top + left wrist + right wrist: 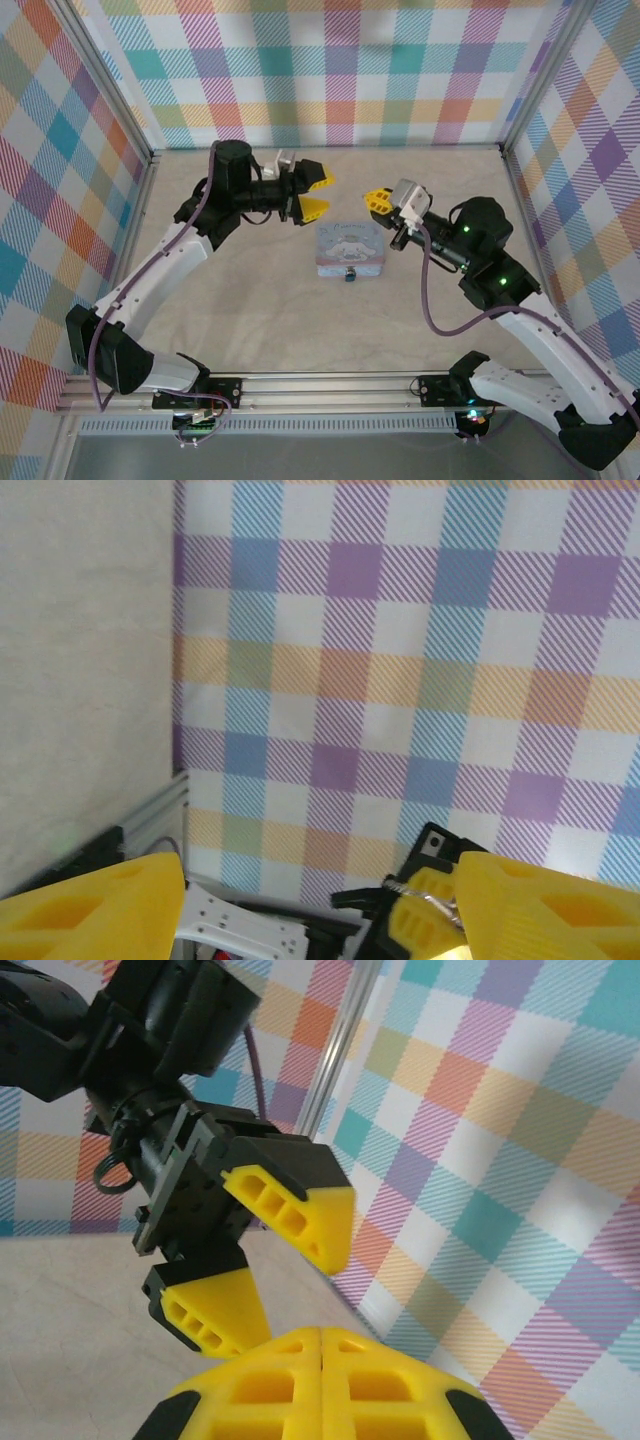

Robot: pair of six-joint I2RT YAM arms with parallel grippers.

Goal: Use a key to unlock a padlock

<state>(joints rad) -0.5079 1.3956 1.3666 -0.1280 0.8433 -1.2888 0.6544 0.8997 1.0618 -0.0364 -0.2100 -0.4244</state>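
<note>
**Left jaws wide, right jaws closed, padlock by the tin**

The left gripper (326, 193) hangs over the far middle of the table (250, 300), just left of and beyond the pale blue tin (348, 246); its yellow fingers stand wide apart and empty. The right gripper (374, 198) faces it from the right, near but not touching, its fingers pressed flat together; whether anything thin is pinched between them cannot be told. The padlock (351, 275), a tiny dark bluish piece, lies at the tin's near edge, touching it or just beside it; both grippers are beyond it and apart from it. Plaid walls (340, 70) enclose the table.
</note>
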